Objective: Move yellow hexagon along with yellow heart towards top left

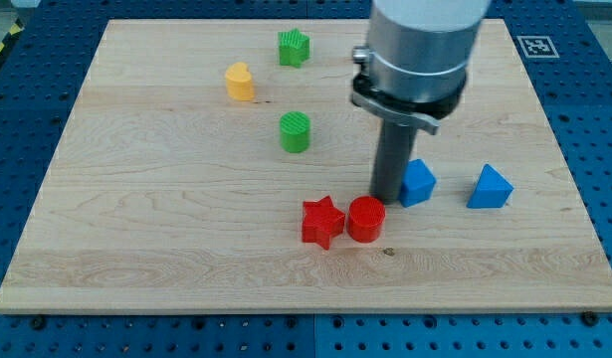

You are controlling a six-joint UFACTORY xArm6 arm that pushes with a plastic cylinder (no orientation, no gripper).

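My tip (389, 198) stood low on the wooden board (136, 239), just beside the blue block (417, 183) on its left and just above the red cylinder (366, 219), with a red star (322, 222) next to that; there was no pincer on this arm, only the bare rod, so nothing was pinched or spread. The yellow heart (240, 82) lay well apart toward the view's top left, near a green star (294, 48) and a green cylinder (296, 132), and I could make out only that one yellow block, no hexagon. I judged the approach step was in hand: the next move called for travelling up and to the right past the blue block before pushing up and left.
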